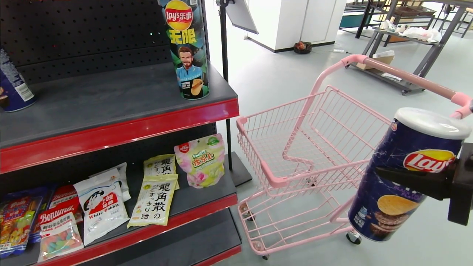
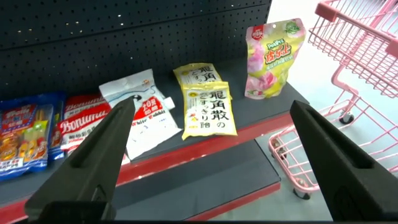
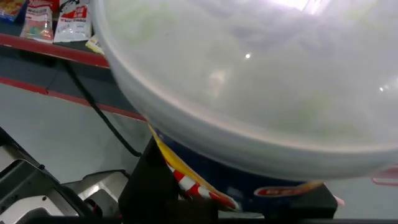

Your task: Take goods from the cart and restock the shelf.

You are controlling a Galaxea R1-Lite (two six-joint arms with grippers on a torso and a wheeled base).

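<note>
Partway done: holding the blue chip can [image 1: 410,147] clamped in the right end effector [image 1: 406,179], aloft beside the pink cart [image 1: 273,181], well apart from the shelf [image 1: 111,99]. Left to do: carrying it across and standing it near the green can [image 1: 188,48]. With the left end effector [image 2: 212,106] spread apart, empty.

Bright, even overhead light; floor [image 1: 281,85] pale, soft shadows only; shelf [image 1: 111,96] top tier lit, lower tier shaded, sheen along its red edge. Right wrist: can [image 3: 249,74] lid out of focus, several glare spots.
</note>
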